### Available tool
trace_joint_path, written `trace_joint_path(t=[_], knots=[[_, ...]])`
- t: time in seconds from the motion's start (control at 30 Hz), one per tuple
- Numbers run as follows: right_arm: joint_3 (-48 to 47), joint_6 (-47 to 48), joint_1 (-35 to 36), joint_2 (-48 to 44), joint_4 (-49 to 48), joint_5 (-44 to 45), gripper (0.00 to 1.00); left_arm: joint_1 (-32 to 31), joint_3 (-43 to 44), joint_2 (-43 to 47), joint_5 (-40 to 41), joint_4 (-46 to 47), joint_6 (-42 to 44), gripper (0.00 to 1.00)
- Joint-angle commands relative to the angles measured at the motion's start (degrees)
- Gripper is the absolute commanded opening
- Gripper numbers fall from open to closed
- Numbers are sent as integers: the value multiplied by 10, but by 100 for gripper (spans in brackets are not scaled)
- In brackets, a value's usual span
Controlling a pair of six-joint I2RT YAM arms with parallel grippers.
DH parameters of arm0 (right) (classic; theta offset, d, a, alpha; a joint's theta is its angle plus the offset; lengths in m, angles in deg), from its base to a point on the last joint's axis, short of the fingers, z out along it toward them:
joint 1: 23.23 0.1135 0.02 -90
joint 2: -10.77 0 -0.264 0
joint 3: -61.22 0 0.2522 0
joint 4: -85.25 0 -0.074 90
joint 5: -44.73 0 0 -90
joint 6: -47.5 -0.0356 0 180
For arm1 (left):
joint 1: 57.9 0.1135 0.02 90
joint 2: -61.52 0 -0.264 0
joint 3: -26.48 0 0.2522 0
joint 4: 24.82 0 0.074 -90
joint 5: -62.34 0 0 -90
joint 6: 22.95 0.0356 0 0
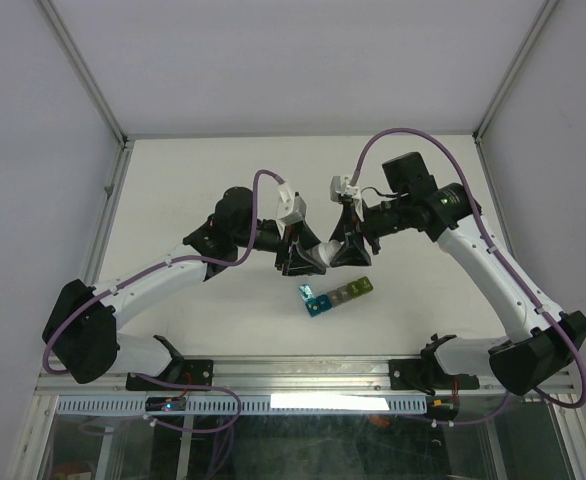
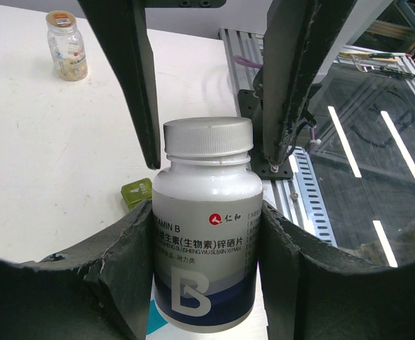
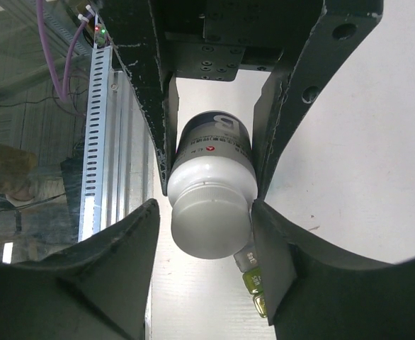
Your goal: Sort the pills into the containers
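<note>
So the left gripper point(image 2: 206, 230) is clamped about half open on the body of a white plastic pill bottle point(image 2: 206, 188) with a white B on the label, holding it up off the white table point(image 1: 213, 180). The right gripper point(image 3: 206, 216) straddles the bottle's ribbed white cap point(image 2: 208, 136), jaws roughly halfway in. There's a sliver of gap on one side, so I honestly can't tell if it's gripping.

The strip of little translucent cube containers point(image 1: 334, 296) (blue, teal, grey, yellow-green) sits on the table just below both grippers, nearer the arm bases. A small clear jar point(image 2: 66, 46) stands well apart.
</note>
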Motion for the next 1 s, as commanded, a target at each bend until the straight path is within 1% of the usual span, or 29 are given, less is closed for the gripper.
trace_joint_path(t=[0.0,0.1,0.3,0.47,0.57,0.67,0.77,0.83,0.97], knots=[[-26,-6,4,-22,-13,4,55,-4,10,18,1,13,12,0],[-29,-6,3,-22,-11,5,52,-4,11,19,2,13,12,0],[-30,-1,3,-27,-4,4,51,-5,11,24,-2,12,12,0],[-32,13,3,-22,10,-8,33,-5,13,23,-5,11,11,0],[-32,36,3,-21,25,-19,26,-4,12,26,-11,13,9,0],[-35,106,3,-28,50,-34,19,-4,9,28,-23,24,-3,0],[-26,216,1,-51,61,-47,17,-4,0,32,-38,48,-28,0],[-3,244,2,-72,31,-55,16,-4,-11,36,-45,70,-44,0],[-12,296,1,-55,45,-77,16,-4,-21,42,-52,100,-66,0]])
